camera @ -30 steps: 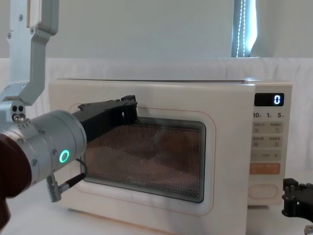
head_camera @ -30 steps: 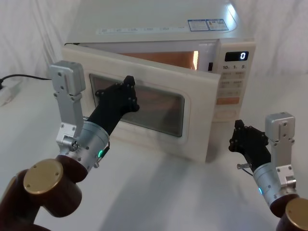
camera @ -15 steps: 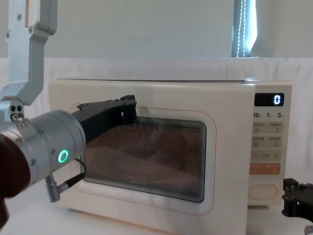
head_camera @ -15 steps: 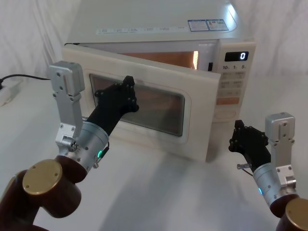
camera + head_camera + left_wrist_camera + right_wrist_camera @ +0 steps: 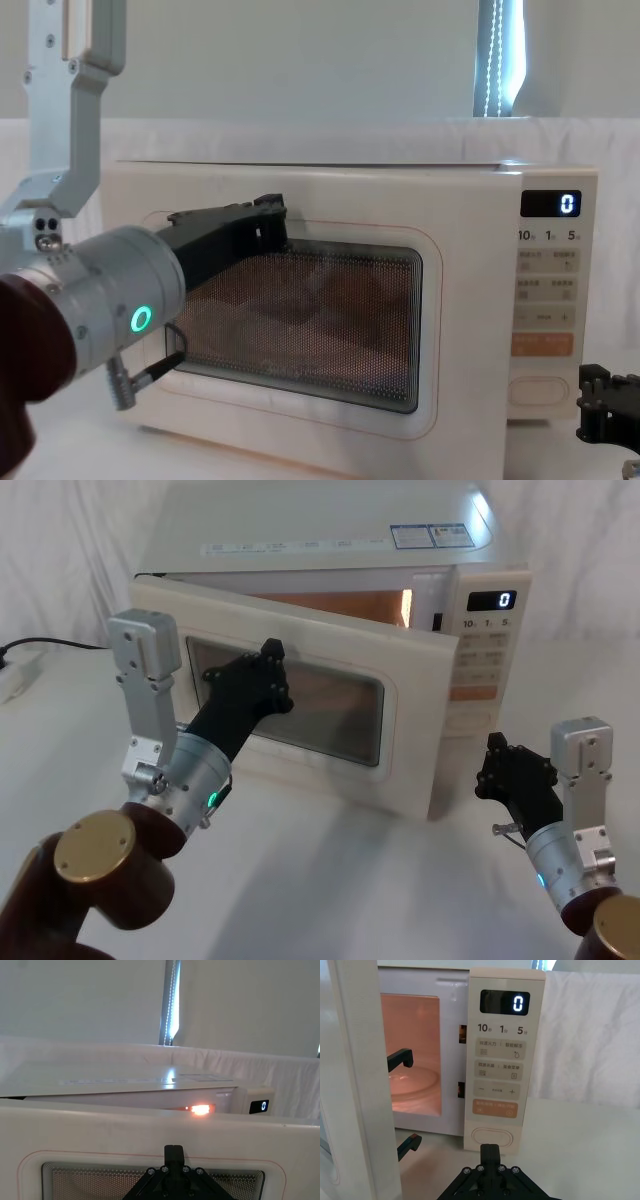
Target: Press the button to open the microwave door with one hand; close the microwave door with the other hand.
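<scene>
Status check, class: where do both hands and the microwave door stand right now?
Left hand against the microwave door, near its window's upper left corner. Door ajar, cavity lit. Right hand hangs back, low, short of the button. Nothing blocks the door's swing.

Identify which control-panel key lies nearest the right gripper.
The button, the large plain cream pill at the panel's bottom, sits just beyond the right gripper; the orange key lies above it.

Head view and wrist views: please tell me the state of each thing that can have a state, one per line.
microwave door: partly open, swung out at its right edge.
interior lamp: lit.
display: on, showing 0.
button: not pressed, nothing touching it.
left gripper: at the door's window.
right gripper: back from the control panel, holding nothing.
</scene>
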Tool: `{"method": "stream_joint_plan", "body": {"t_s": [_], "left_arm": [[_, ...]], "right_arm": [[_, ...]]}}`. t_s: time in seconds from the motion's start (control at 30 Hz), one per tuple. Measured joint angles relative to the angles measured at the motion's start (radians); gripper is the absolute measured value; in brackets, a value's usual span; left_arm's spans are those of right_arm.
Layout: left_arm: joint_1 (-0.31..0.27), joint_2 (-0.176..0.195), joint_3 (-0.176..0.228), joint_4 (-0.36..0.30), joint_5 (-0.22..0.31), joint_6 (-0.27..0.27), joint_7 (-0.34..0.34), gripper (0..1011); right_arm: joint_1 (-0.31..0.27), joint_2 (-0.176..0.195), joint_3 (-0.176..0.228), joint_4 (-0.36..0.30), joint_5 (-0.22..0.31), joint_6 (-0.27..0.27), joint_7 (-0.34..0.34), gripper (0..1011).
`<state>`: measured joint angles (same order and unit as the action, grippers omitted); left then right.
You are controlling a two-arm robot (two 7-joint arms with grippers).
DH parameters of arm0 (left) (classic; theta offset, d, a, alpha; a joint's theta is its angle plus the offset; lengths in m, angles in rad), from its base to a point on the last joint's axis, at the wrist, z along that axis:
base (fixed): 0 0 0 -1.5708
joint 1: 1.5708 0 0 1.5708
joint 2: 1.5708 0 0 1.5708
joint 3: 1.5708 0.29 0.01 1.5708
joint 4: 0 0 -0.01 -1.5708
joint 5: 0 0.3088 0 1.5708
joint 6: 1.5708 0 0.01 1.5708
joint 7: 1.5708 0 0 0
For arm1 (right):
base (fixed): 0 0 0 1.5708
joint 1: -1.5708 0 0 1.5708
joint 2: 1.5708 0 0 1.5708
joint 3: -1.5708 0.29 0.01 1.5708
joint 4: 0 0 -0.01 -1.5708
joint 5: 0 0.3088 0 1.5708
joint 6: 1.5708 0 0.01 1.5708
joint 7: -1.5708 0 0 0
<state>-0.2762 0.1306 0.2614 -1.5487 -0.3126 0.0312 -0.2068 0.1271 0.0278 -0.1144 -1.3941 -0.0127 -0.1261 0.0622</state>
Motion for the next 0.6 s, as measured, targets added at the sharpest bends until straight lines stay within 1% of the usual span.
{"method": "stream_joint_plan", "body": {"t_s": [0.1,0.2,0.27,0.6], "left_arm": [[-0.011,-0.006,0.002,0.017,-0.004,-0.011,-0.007,0],[-0.03,-0.014,0.005,0.047,-0.009,-0.027,-0.016,0],[-0.035,-0.015,0.006,0.053,-0.009,-0.03,-0.018,0],[-0.105,-0.032,0.014,0.147,-0.012,-0.058,-0.033,0]], "right_arm": [[0.0,0.0,0.0,0.0,0.0,0.0,0.0,0],[0.0,0.0,0.0,0.0,0.0,0.0,0.0,0],[0.0,0.0,0.0,0.0,0.0,0.0,0.0,0],[0.0,0.0,0.0,0.0,0.0,0.0,0.0,0]]}}
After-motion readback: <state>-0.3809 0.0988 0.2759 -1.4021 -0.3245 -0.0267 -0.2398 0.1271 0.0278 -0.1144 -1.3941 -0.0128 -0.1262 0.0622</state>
